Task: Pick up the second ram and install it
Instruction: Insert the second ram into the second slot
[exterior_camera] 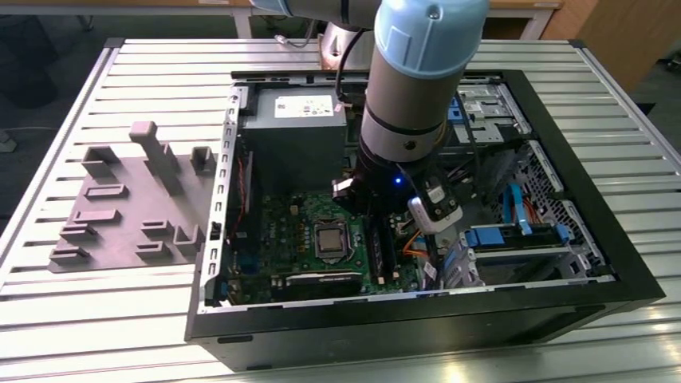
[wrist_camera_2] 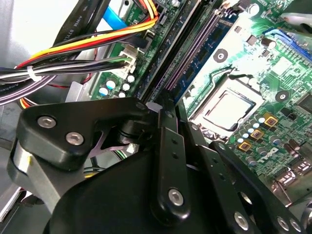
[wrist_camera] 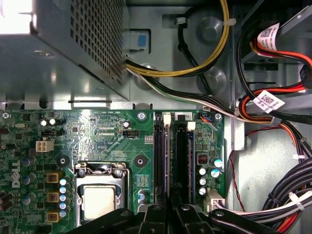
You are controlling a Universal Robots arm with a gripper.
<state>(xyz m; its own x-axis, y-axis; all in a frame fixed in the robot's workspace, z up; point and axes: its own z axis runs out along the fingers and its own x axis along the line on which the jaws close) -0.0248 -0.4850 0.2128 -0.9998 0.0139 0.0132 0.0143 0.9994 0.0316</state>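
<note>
Open computer case (exterior_camera: 426, 319) on slatted table (exterior_camera: 127, 319); grey fixture tray (exterior_camera: 123, 211) beside.

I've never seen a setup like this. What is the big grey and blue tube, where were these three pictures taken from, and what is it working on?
The tube is a robot arm. The exterior view comes from a camera standing apart. It shows the arm reaching down into an open computer case that lies on a slatted table, with a grey tray beside it. The two wrist views come from cameras riding on the arm and looking past its black gripper. Below it is the green motherboard with the square processor, and bundled cables run alongside. In the second wrist view, the ram, a thin blue-green memory stick, stands along the long slots right at the gripper. I cannot tell whether it is fully seated.
</note>
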